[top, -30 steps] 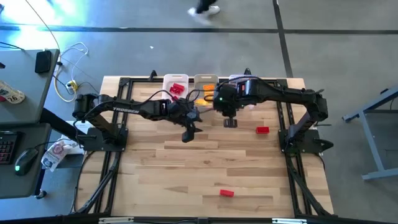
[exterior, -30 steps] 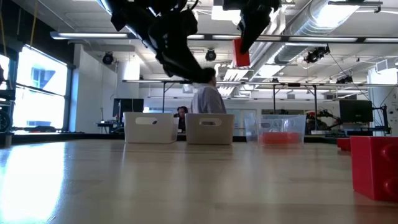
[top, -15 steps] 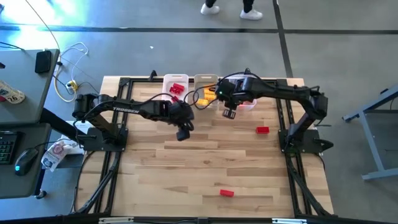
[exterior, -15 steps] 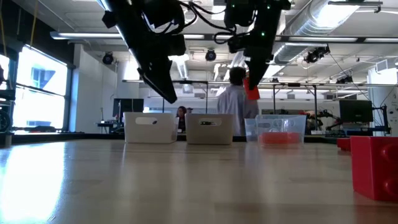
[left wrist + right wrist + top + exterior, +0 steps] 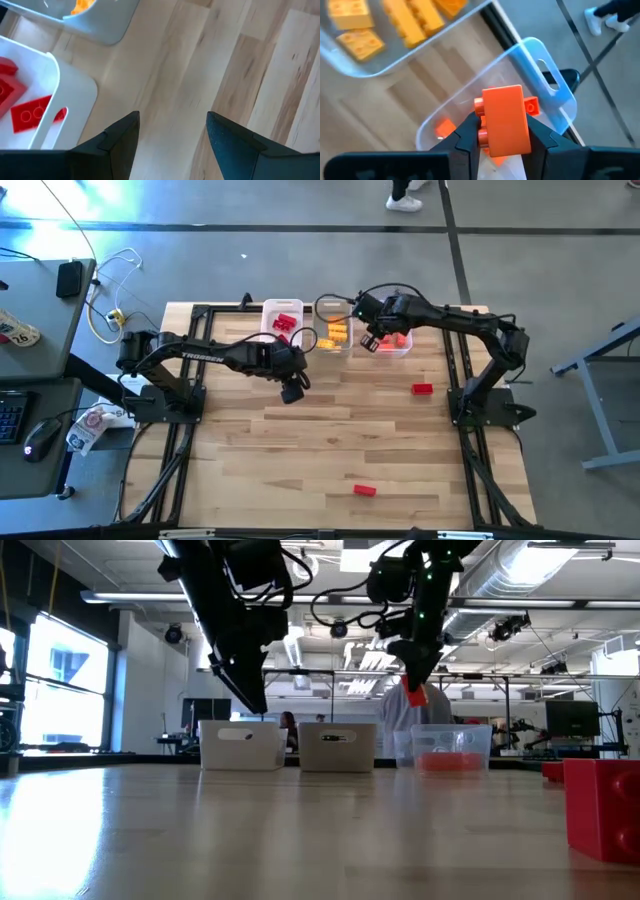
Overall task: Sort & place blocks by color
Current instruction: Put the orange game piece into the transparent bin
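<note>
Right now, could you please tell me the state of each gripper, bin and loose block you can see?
Right gripper: shut on an orange-red block, held above the right bin.
Left gripper: open, empty, over bare table near the left bin.
Left bin: holds red blocks.
Middle bin: holds yellow-orange blocks.
Right bin: holds orange-red blocks.
Two red blocks: loose on the table, unsorted.

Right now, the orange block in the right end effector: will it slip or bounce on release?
The orange block looks rigid; the right end effector pinches flat sides, so slip seems unlikely. Likely light: it may bounce inside the clear bin below.
</note>
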